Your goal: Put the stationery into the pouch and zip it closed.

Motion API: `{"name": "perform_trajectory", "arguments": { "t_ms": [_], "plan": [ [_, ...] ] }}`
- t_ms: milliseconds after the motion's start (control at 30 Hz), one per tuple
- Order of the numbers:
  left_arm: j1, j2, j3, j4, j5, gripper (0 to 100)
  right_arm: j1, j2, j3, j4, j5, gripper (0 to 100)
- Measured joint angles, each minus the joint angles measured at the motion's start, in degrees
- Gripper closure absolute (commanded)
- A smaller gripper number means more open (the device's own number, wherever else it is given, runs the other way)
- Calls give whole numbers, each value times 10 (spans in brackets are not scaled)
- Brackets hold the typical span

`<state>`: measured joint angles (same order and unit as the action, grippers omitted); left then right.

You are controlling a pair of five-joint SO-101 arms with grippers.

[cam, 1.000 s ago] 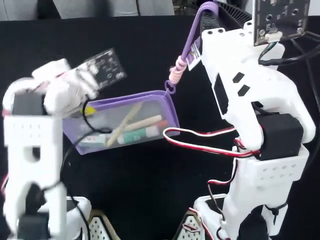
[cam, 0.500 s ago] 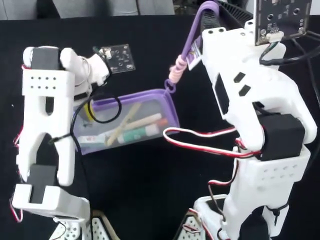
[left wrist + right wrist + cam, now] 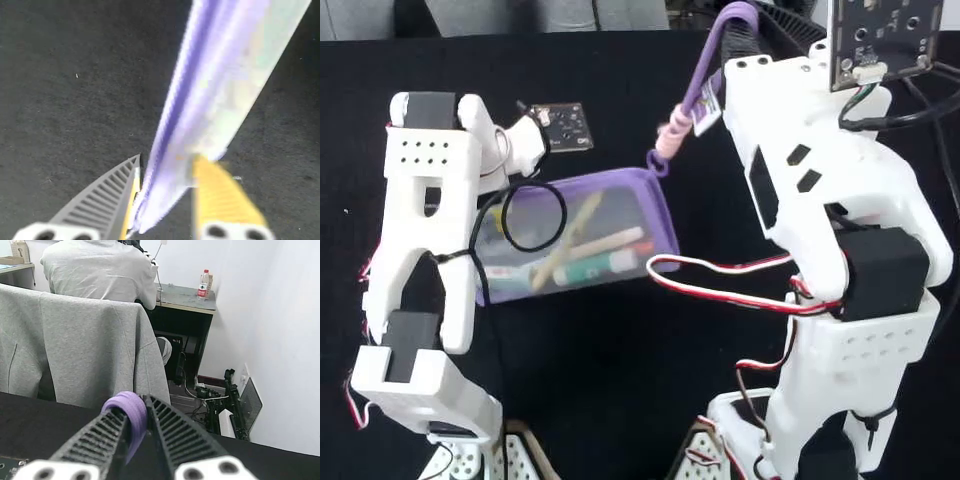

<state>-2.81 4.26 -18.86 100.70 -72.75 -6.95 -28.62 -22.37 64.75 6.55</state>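
Left gripper [image 3: 167, 165]: jaws closing around one end of the pouch [image 3: 620, 205]. Pouch hangs above tabletop [image 3: 620, 380], stationery [image 3: 590, 262] inside. Right gripper [image 3: 135, 407]: jaws pinch the purple strap [image 3: 705, 65]. Risk: strap pull drags pouch free, zip unclosed, if left grip slips.

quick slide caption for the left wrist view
Left gripper closing around one end of the purple-edged pouch, over the black table.

Above the black table [image 3: 620, 400] hangs a translucent purple pouch [image 3: 620, 215] just off centre toward 9 o'clock, with stationery [image 3: 595, 262] inside. Its strap [image 3: 708, 60] rises toward 12 o'clock. One white arm base [image 3: 470, 458] stands at 7 o'clock, the other base [image 3: 750, 440] at 5 o'clock.
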Motion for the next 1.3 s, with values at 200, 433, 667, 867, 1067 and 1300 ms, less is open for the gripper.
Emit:
{"name": "perform_trajectory", "arguments": {
  "t_ms": [200,433,667,867,1067,1300],
  "plan": [
    [0,-1,-15,0,44,973,0,0,0,0,0,988],
    [-5,-62,-15,0,128,972,0,0,0,0,0,988],
    [-17,-207,-14,0,244,972,36,0,-1,-12,0,988],
    [-17,-328,76,-31,306,972,65,0,-1,-22,0,988],
    [-33,-512,265,-138,360,972,71,0,-1,-28,-1,988],
    [-38,-842,514,-254,425,972,71,-1,58,-86,-1,988]
  ]
}}
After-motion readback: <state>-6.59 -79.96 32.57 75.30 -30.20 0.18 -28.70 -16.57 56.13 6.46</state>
